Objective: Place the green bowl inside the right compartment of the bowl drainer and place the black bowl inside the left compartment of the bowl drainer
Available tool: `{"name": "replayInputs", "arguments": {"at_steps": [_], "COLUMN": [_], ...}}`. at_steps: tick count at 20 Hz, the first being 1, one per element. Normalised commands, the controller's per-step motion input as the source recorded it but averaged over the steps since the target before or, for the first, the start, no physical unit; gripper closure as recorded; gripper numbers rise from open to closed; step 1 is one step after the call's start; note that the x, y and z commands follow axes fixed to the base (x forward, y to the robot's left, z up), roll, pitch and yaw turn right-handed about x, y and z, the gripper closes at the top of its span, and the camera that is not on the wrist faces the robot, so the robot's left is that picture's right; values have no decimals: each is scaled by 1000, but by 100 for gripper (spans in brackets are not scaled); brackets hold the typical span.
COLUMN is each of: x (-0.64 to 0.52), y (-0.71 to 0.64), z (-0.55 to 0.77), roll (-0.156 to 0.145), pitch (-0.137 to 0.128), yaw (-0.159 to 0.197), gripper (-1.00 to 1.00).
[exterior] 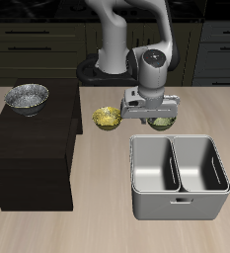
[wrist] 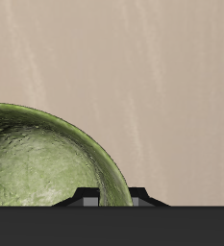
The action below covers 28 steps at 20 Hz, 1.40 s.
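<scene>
The green bowl point(exterior: 163, 123) sits on the table just behind the bowl drainer point(exterior: 136, 168), beside a yellow-gold bowl. My gripper point(exterior: 162, 116) hangs low right over it. In the wrist view the green bowl point(wrist: 41, 159) fills much of the frame, and its rim runs between the two fingertips point(wrist: 85, 195) of the gripper point(wrist: 112, 197). No gap shows on either side of the rim, so the jaws are closed on it. The black bowl point(exterior: 28, 96), silvery and speckled, rests on top of the dark cabinet. Both wells of the drainer are empty.
The yellow-gold bowl point(exterior: 108, 118) lies on the table close beside the green one. A dark wooden cabinet point(exterior: 33, 153) stands tall at the table's side. The robot's base point(exterior: 112, 64) is at the back.
</scene>
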Motion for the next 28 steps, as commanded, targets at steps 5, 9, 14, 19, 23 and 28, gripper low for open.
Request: {"name": "replayInputs", "arguments": {"at_steps": [5,9,14,19,23,28], "x": [0,63,104,128,198,163], "y": [33,10,-76,-203,-287,-258], "z": [51,171,388,646,636,547], "roll": [6,-12,-18,-28,-33,-42], "pitch": [-6,-22,-52,-58,-49,-48], "yaw": [15,27,17,2,-13,0], "gripper": [100,100,100,100,100,100]}}
